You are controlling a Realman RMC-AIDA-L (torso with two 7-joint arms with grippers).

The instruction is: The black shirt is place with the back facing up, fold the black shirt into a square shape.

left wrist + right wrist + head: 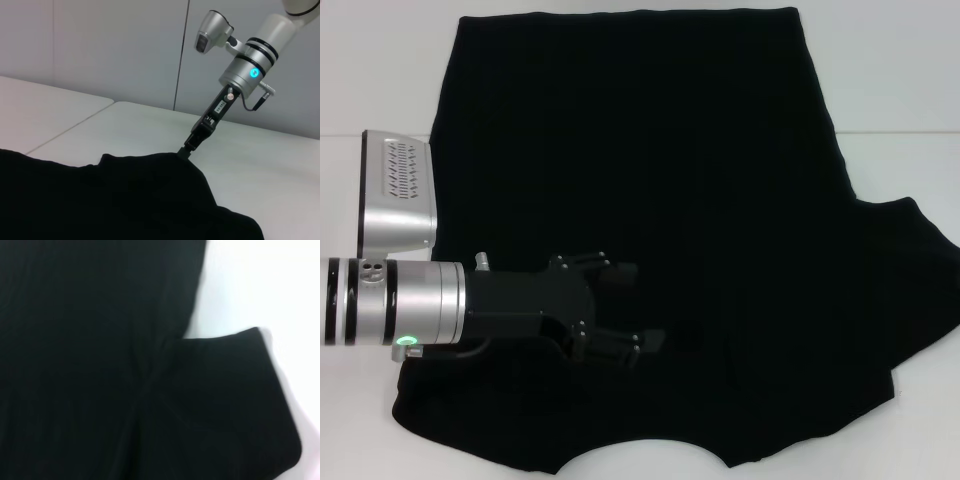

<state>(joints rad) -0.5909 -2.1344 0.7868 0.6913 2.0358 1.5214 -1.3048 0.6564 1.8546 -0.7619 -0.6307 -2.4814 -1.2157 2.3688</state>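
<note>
White bench (380, 90) carries the large plain black soft-cloth shirt (660, 200), spread flat, neckline nearest the robot, right sleeve out. Left side looks turned inward, likely first fold; remaining folds outstanding. Left pincer (625, 308) hovers low over the cloth, fingers parted, grasping nothing. Right pincer meets the shirt's edge.

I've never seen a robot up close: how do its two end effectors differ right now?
Pose: the left end effector lies level and open, while the right end effector points steeply downward. Place: the left one hovers over the black shirt, well inside its outline, while the right one meets the shirt's edge. Both are black.
</note>
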